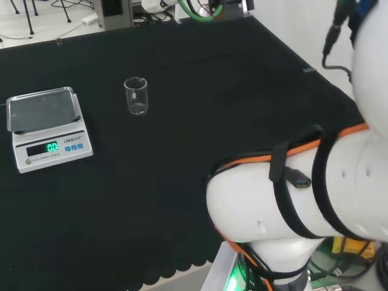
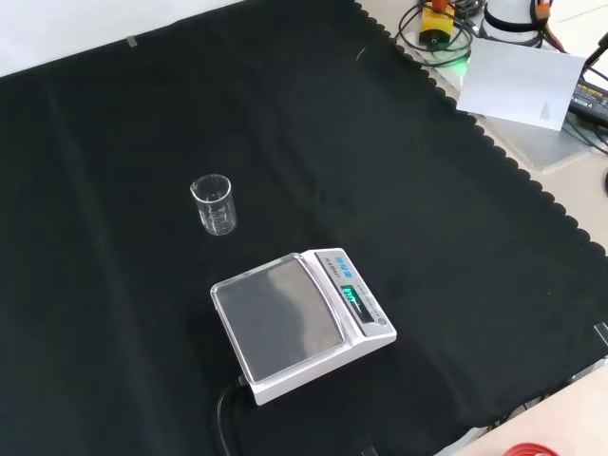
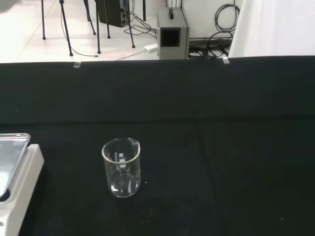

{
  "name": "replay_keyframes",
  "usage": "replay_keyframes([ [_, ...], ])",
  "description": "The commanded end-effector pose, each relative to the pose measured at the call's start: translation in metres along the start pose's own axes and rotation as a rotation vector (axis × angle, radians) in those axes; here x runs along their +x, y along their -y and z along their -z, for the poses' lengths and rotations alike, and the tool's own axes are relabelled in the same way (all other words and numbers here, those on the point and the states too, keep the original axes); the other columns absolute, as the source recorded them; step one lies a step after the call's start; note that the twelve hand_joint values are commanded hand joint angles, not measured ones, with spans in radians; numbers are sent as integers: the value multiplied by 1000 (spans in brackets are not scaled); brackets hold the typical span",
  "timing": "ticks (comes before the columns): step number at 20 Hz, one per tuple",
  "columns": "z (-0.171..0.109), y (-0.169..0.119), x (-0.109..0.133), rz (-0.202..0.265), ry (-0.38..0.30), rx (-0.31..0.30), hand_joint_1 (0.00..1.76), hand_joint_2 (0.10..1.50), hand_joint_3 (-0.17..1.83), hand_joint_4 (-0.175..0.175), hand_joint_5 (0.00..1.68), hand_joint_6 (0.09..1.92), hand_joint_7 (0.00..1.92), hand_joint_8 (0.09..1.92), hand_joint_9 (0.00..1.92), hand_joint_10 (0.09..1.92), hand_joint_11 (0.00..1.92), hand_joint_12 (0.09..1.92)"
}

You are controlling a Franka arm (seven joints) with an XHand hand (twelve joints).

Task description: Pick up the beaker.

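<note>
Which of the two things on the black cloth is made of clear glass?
The beaker; it stands upright and see-through, apart from the white scale with its grey pan.

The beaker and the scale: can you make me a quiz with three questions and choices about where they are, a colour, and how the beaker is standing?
1. In the head view, where is the beaker compared with the scale?
A. On its pan
B. To its right, on the cloth
C. To its left

2. What colour are the scale's lit digits?
A. Red
B. Blue
C. Green

3. How is the beaker?
A. Upright and empty
B. Lying on its side
C. Held in the hand

Answers: 1 B, it stands apart on the black cloth. 2 C, the display glows green. 3 A, its mouth faces up and nothing shows inside.
</note>
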State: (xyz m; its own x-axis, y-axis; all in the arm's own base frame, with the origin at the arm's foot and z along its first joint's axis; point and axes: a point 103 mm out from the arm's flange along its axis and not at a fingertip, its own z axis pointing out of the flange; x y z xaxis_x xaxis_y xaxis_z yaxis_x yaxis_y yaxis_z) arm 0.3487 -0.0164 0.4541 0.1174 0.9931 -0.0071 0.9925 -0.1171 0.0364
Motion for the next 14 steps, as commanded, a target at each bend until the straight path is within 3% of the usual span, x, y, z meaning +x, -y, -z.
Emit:
replay_keyframes([
  [1, -101, -144, -36, 0, 17, 26, 605, 686, 239, 5, 187, 87, 238, 651, 307, 842, 35, 1552],
  [7, -147, -208, -46, 1, -13, 27, 618, 686, 230, 8, 177, 87, 196, 648, 293, 842, 10, 1557],
  [11, -179, -234, -46, 40, -41, 88, 623, 685, 224, 12, 172, 87, 174, 649, 278, 844, 0, 1555],
  [14, -207, -248, -41, 82, -67, 39, 626, 685, 217, 14, 168, 87, 162, 656, 265, 853, 0, 1541],
])
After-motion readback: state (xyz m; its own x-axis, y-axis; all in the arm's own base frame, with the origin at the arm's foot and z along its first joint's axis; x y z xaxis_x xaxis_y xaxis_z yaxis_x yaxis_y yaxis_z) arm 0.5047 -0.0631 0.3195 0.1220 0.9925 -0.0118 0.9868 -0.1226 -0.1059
